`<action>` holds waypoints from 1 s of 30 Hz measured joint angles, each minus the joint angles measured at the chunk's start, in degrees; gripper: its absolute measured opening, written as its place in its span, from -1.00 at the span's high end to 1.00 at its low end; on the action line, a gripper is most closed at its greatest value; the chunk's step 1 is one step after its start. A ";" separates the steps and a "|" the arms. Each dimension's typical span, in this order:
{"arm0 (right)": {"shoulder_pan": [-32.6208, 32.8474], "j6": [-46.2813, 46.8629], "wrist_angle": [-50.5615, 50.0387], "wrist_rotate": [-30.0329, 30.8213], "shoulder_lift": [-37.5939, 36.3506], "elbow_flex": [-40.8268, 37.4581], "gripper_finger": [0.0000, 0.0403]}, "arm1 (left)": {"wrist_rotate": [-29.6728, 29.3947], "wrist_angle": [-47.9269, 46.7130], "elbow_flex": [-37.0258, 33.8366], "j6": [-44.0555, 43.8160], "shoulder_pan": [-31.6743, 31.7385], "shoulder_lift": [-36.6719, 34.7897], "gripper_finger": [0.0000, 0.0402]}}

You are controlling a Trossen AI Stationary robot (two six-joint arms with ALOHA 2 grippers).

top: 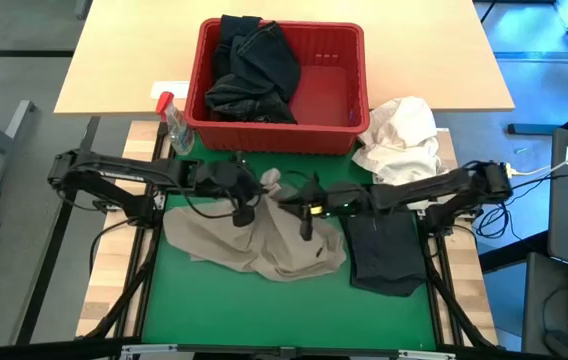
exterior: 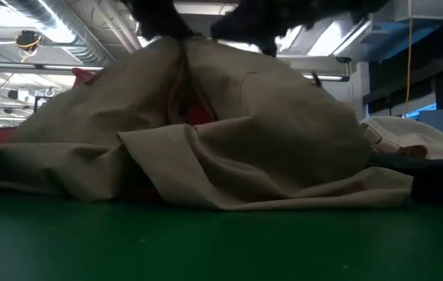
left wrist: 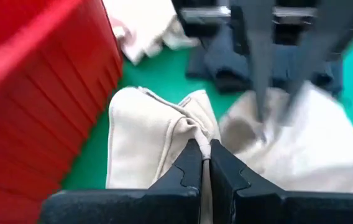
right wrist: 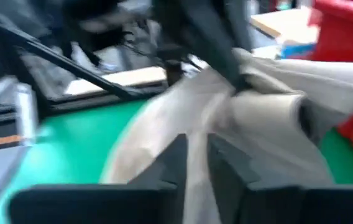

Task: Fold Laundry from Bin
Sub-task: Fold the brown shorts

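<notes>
I've got the left gripper (left wrist: 204,163) clenched on a fold of the limp, light khaki garment (top: 264,240) at frame center; right gripper (right wrist: 196,155) pinches its cloth too; edges make the best holds.

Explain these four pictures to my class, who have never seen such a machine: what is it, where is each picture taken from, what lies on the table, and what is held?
It is a robot with two dark arms. One camera looks down from above, one sits at table height, one rides on each wrist. On the green mat lie a khaki garment and a folded dark garment. Behind stand the red bin of dark laundry, a white cloth bundle and a spray bottle. The left gripper pinches the khaki garment. The right gripper also touches it; its grip is unclear.
</notes>
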 joint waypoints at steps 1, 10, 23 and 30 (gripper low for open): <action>0.42 0.00 0.01 -0.76 -1.31 -0.01 0.57 | -1.19 0.13 0.58 0.99 -0.47 -0.08 1.00; 0.00 -6.93 -17.70 4.83 -18.59 -0.05 -0.18 | -3.57 4.42 5.13 13.12 -4.47 -3.56 1.00; 0.13 -10.39 -34.07 1.06 -23.34 -0.20 -0.31 | 3.76 14.88 7.32 19.97 -5.57 -6.34 1.00; 0.00 -10.01 -30.47 0.87 -22.70 -0.23 -0.31 | 6.48 19.35 7.32 21.05 -5.57 -6.34 1.00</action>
